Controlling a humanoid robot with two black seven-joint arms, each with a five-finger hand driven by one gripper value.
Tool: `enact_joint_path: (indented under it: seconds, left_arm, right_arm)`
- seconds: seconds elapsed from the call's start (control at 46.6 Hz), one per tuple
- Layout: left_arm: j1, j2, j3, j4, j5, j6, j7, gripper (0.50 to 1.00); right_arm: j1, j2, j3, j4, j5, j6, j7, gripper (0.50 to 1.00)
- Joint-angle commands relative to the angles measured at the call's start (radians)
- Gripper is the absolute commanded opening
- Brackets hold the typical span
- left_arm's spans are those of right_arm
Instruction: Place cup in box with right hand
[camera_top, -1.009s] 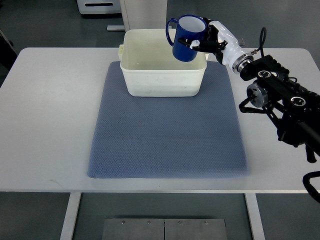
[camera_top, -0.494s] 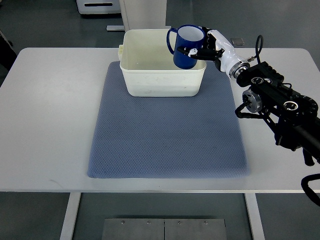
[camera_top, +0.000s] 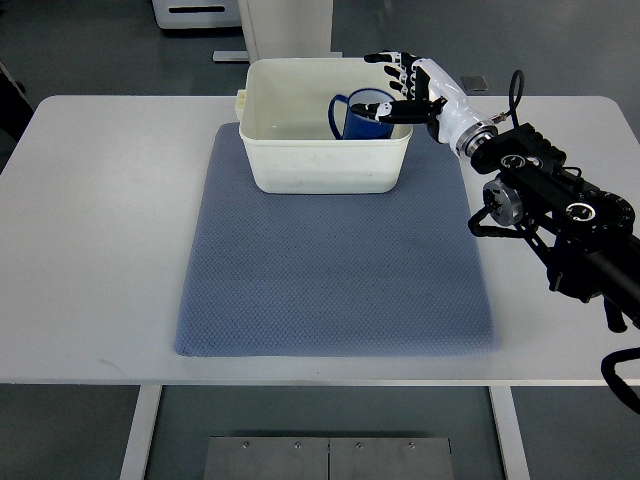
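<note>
Cup-side, the right robot hand (camera_top: 405, 85) hovers with fingers spread, gripping nothing. Just beside it, the glossy blue ceramic cup (camera_top: 362, 118) sits inside the cream plastic box (camera_top: 290, 165). Best lift straight up, clear of the rim.

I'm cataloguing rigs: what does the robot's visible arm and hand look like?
The right hand is white with black fingertips and joints, on a silver wrist ring. The arm behind is bulky black, with round silver-rimmed joint caps and a looping black cable.

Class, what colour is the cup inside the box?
Dark blue cup, white inside; the top view shows it.
</note>
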Motion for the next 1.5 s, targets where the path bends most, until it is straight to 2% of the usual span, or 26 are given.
enact_joint_path:
  seconds: [0.0, 0.386, 0.815, 1.073, 1.481]
  left_arm:
    - [0.000, 0.000, 0.000, 0.000, 0.000, 0.000, 0.000, 1.000]
    - [0.000, 0.000, 0.000, 0.000, 0.000, 0.001, 0.000, 1.000]
    - [0.000, 0.000, 0.000, 0.000, 0.000, 0.000, 0.000, 1.000]
    - [0.000, 0.000, 0.000, 0.000, 0.000, 0.001, 0.000, 1.000]
    - [0.000, 0.000, 0.000, 0.000, 0.000, 0.000, 0.000, 1.000]
  right_arm:
    - [0.000, 0.000, 0.000, 0.002, 0.005, 0.000, 0.000, 0.995]
    - [0.009, -0.023, 0.004, 0.042, 0.014, 0.014, 0.000, 0.995]
    - [-0.052, -0.181, 0.008, 0.158, 0.111, 0.074, 0.001, 0.998]
    - [-0.116, -0.235, 0.035, 0.161, 0.113, 0.075, 0.026, 1.000]
    - [-0.215, -0.236, 0.069, 0.148, 0.119, 0.061, 0.037, 1.000]
